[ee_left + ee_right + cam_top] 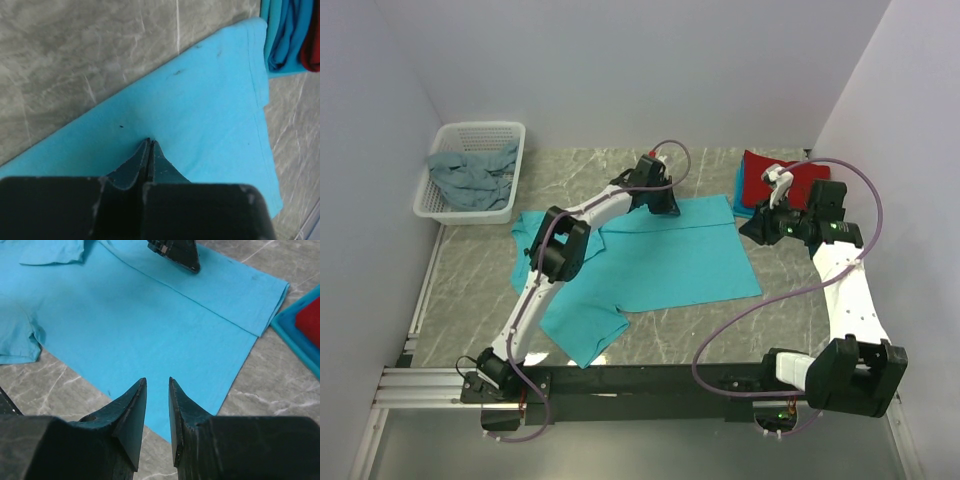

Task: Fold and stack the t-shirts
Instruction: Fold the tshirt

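Marble bench (720, 330): left tool (148, 145) pressed together on turquoise t-shirt (200, 110), and I can't tell if it's pinching cloth. Right tool (157, 390) part-spread, empty.

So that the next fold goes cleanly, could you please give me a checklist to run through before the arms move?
1. Left end effector shut at the turquoise t-shirt's far edge: ok.
2. Cloth really pinched between its fingers: cannot tell.
3. Right end effector open and empty over the shirt: ok.
4. Folded stack apart from the shirt's corner: ok, narrowly.
5. Fold finished: not ok, shirt mostly spread out.
6. Basket emptied: not ok, grey-blue shirt inside.
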Tool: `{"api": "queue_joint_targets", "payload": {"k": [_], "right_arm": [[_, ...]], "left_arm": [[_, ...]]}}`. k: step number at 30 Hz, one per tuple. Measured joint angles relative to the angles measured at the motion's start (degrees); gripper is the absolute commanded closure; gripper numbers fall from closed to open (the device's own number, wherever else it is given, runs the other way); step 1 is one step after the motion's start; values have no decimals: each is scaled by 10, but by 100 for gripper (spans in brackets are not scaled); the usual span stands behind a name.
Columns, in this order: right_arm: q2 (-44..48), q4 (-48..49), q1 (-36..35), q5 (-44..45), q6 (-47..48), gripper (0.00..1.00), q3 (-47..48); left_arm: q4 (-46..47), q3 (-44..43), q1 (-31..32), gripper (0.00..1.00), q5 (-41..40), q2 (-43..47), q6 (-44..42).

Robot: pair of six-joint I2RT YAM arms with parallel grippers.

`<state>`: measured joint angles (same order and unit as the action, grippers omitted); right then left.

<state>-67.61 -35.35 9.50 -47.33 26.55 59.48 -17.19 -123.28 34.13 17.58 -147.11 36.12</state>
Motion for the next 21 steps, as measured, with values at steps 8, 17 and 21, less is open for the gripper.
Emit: {"api": "queue_joint_targets", "payload": {"k": [8, 17, 21], "right_arm": [[4, -5, 18, -21, 2, 68, 0], [11, -16, 39, -42, 9, 68, 1], [12, -21, 44, -49, 13, 68, 1]], "left_arm": [[-53, -71, -5, 100, -10, -33, 16], [-85, -96, -33, 94, -33, -40, 37], [-89, -125, -60, 90, -32, -58, 43]]}}
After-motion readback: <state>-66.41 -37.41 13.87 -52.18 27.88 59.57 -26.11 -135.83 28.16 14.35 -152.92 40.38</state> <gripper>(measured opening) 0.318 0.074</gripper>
